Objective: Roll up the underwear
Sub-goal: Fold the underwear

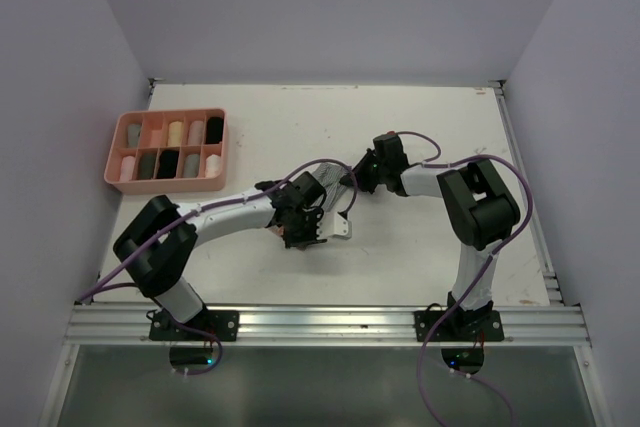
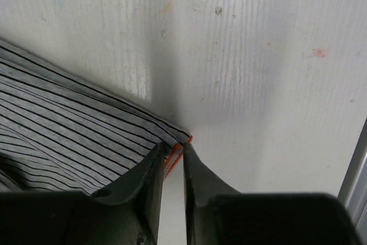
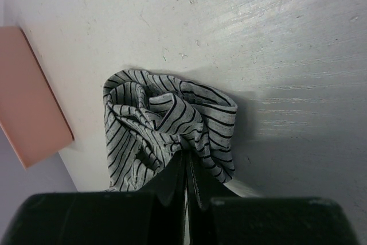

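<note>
The grey striped underwear (image 1: 322,193) lies near the middle of the table, between my two grippers. My left gripper (image 1: 303,230) is at its near side. In the left wrist view that gripper (image 2: 175,152) has its fingertips closed to a narrow gap on an orange-trimmed corner of the striped underwear (image 2: 69,124), which lies bunched and folded on the table. My right gripper (image 1: 352,185) reaches in from the right. In its wrist view the right gripper (image 3: 186,158) is shut on a bunched, twisted fold of the underwear (image 3: 160,119).
A pink tray (image 1: 166,185) with compartments holding several rolled garments stands at the back left; its corner (image 3: 28,101) shows in the right wrist view. A metal rail (image 1: 320,322) runs along the near table edge, and another rail (image 2: 356,176) shows at the right.
</note>
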You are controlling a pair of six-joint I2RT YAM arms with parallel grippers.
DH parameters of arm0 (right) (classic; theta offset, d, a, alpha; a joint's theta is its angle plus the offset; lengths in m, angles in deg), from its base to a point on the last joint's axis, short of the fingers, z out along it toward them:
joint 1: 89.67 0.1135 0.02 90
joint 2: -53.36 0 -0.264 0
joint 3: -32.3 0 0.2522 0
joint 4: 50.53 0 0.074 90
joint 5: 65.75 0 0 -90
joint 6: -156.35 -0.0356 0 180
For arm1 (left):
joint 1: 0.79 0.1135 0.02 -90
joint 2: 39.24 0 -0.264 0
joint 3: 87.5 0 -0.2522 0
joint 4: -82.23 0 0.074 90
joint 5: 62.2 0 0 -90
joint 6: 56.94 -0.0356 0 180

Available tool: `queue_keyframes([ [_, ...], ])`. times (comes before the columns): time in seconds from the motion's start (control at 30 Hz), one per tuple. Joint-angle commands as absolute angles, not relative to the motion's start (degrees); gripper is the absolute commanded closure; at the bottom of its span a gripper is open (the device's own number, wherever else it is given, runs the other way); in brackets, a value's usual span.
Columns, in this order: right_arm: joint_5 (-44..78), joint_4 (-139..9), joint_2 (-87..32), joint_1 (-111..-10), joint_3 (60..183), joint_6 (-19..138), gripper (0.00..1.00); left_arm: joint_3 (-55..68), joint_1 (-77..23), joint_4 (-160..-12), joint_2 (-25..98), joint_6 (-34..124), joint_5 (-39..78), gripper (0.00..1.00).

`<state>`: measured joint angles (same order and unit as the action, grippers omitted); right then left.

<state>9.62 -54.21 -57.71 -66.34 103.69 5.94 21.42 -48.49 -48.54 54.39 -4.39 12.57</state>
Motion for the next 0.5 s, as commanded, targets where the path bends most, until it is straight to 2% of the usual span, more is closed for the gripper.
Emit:
queue_keyframes([
  [0.0, 10.3, -57.1, -58.9, -66.7, 104.6, 7.5, 0.97, 22.4, -48.7, -48.8, 53.3, -4.2, 10.6, 0.75],
  [0.03, 10.3, -57.2, -58.8, -66.7, 104.6, 7.6, 0.96, 22.5, -48.7, -48.9, 53.5, -3.9, 10.3, 0.7],
  [0.13, 10.1, -58.0, -58.2, -66.7, 105.0, 8.2, 0.96, 23.2, -48.7, -49.7, 53.9, -3.8, 10.7, 0.63],
  [0.3, 10.8, -63.1, -56.9, -66.8, 108.1, 10.4, 0.96, 22.1, -48.7, -48.6, 52.8, -3.5, 10.7, 0.59],
  [0.47, 11.4, -71.2, -56.7, -66.8, 112.4, 13.9, 0.91, 18.7, -48.7, -46.3, 51.5, -2.1, 10.3, 0.5],
])
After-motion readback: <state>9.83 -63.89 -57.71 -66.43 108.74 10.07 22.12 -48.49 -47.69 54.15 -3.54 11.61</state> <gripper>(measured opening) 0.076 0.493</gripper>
